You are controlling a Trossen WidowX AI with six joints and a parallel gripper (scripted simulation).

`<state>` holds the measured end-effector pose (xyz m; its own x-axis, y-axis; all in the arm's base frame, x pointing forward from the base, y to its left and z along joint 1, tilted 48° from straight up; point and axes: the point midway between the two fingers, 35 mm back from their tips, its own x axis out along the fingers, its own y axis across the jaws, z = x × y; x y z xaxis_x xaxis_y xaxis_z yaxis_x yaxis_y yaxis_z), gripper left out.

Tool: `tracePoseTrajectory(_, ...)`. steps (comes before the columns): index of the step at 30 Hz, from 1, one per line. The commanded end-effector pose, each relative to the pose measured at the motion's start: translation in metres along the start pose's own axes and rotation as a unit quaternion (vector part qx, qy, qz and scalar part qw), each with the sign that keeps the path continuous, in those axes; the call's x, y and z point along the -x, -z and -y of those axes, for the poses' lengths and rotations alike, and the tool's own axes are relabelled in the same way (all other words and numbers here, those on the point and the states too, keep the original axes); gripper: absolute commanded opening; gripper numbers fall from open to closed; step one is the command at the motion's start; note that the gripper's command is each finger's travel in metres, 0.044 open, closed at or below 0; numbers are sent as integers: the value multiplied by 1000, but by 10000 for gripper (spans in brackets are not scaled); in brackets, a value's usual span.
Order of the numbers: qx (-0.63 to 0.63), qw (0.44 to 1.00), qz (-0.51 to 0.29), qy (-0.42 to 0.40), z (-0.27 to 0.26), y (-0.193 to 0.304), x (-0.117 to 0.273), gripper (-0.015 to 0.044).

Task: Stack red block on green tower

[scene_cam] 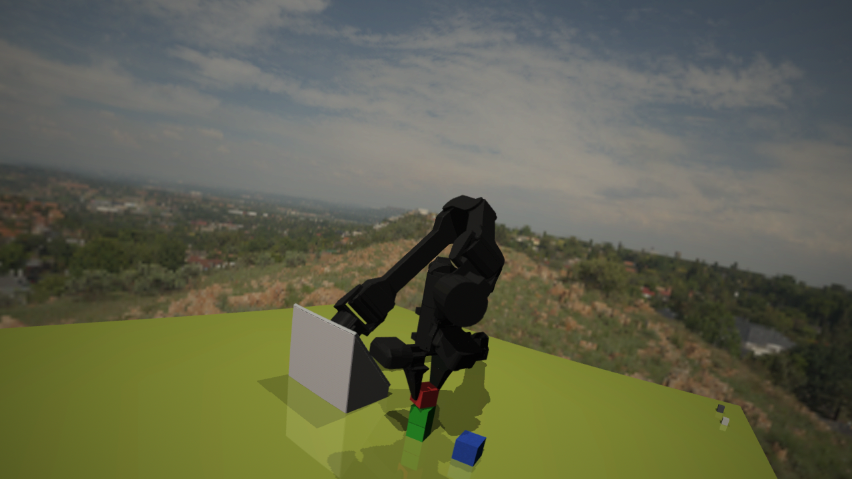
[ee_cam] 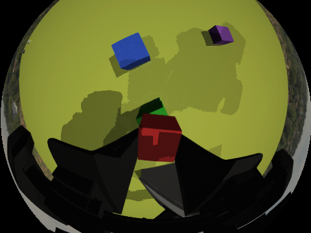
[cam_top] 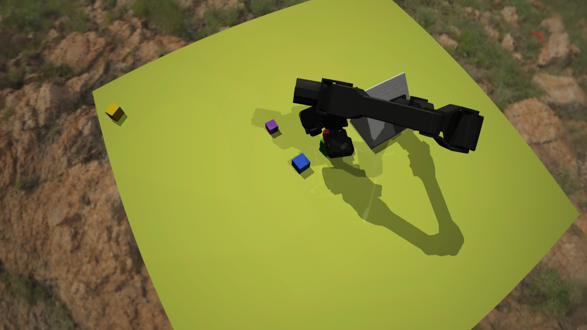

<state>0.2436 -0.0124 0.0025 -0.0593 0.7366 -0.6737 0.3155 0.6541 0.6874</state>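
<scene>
In the exterior view, the blue cube (scene_cam: 468, 447) sits nearest the desk's front edge, just beside the green tower (scene_cam: 421, 422). The gripper (scene_cam: 425, 390), narrowly parted, clamps the red block (scene_cam: 425, 395) at the tower's top. The grey wedge (scene_cam: 324, 363) stands behind. The yellow cube (cam_top: 114, 111) occupies a far corner, well apart.

Red block (scene_cam: 425, 394) (gripped) atop green tower (scene_cam: 420, 422)

The gripper (scene_cam: 424, 388) held one block (scene_cam: 426, 394) directly over the tower (scene_cam: 420, 422), seemingly touching its top. The wedge (scene_cam: 324, 363) stood left of the tower, another cube (scene_cam: 468, 447) right and nearer, a third cube (cam_top: 271, 125) beyond, a fourth (cam_top: 114, 111) far off at the mat's (cam_top: 229, 229) edge.
</scene>
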Motion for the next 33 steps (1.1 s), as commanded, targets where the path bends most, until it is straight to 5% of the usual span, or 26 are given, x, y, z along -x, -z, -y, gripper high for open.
tracePoseTrajectory(1, -2, 1000, 3, -3, 0, -1, -4, 0)
tracePoseTrajectory(27, -2, 1000, 3, -3, -1, -1, -3, 0)
tracePoseTrajectory(33, 1, 1000, 2, 0, 0, 0, -5, 157)
